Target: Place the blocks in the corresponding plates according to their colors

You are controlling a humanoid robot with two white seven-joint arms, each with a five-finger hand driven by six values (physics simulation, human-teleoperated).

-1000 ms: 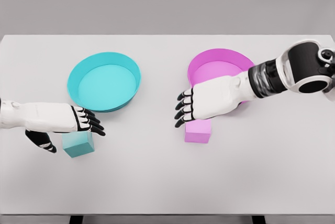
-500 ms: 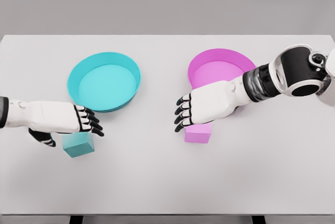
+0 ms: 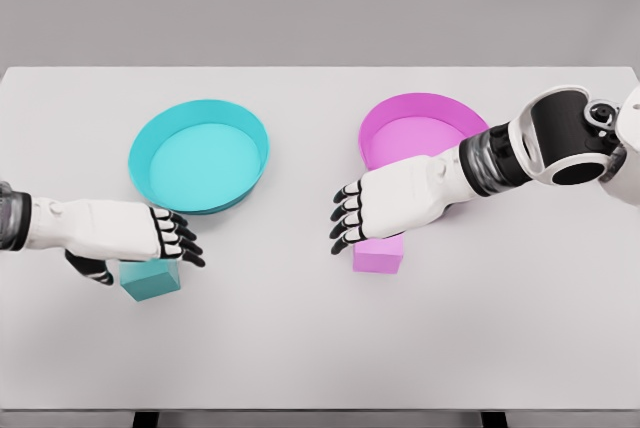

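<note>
While our left hand (image 3: 135,235) hovers low over the cyan block (image 3: 150,278), fingers spread and gripping nothing, our right hand (image 3: 385,208) hangs likewise open over the pink block (image 3: 378,255). Both blocks rest on the white counter (image 3: 300,338), each just in front of its matching cyan plate (image 3: 198,156) or pink plate (image 3: 415,133)

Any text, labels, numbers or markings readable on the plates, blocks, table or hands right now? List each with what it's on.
None: no readable text, number or sign anywhere in the head view.
Teal plate: plain, no marking.
Pink plate: plain, no marking.
Teal block: plain faces.
Pink block: plain faces.
Table: bare white surface.
Left hand and right hand: white shells with black joints, no lettering.
</note>
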